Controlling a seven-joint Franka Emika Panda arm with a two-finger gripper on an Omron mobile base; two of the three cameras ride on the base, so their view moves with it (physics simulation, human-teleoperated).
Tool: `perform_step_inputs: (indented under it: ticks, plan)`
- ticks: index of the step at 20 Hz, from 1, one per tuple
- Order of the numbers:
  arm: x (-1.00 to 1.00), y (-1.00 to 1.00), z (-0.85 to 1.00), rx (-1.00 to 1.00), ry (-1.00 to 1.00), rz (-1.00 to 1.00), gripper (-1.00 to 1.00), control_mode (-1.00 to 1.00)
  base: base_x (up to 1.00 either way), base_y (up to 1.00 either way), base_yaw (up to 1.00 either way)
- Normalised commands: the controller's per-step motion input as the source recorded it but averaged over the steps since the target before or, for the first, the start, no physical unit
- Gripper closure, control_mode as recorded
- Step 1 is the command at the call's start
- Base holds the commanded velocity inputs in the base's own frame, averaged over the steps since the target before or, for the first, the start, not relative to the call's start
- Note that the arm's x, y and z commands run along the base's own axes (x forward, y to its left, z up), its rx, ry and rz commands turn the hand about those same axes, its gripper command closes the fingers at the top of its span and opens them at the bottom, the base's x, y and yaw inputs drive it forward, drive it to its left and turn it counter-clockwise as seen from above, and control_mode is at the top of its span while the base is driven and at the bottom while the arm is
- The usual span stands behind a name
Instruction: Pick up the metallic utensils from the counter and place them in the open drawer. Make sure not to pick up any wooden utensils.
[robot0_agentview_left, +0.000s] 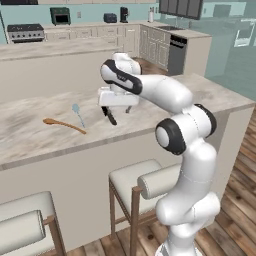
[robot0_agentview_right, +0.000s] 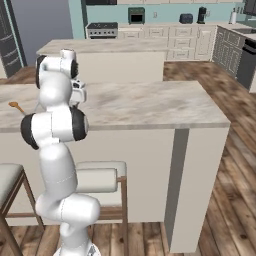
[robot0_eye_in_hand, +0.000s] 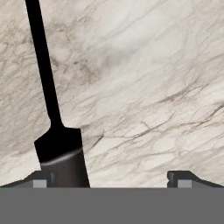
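Knife (robot0_eye_in_hand: 48, 100) lies under the wide-open, empty hand (robot0_eye_in_hand: 111, 177).

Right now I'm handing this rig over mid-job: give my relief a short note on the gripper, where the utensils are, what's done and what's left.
Gripper: fingers open, holding nothing, low over the counter right above the knife.
Knife: flat on the counter; in the hand view it lies toward the left finger, not centred between the two.
Silver spoon: on the counter, left of the knife.
Wooden spoon: on the counter beside the silver one, leave it.
Done: nothing moved yet, both metal pieces on the counter.
Left: grasp the knife, take it to the drawer, then the silver spoon.
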Motion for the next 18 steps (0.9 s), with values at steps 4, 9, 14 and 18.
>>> perform_step_inputs:
  ticks: [4,9,14,18]
  plan:
    - [-0.52,0.29,0.14,0.0,-0.23,0.0,-1.0,-1.0,0.0,0.0,0.0]
    - [-0.11,0.04,0.19,0.0,-0.19,0.0,-1.0,-1.0,0.0,0.0,0.0]
    - [-0.15,0.0,-0.12,0.0,-0.09,-0.01,-1.0,-1.0,0.0,0.0,0.0]
    - [0.0,0.01,-0.47,0.0,0.0,-0.03,-1.0,-1.0,0.0,0.0,0.0]
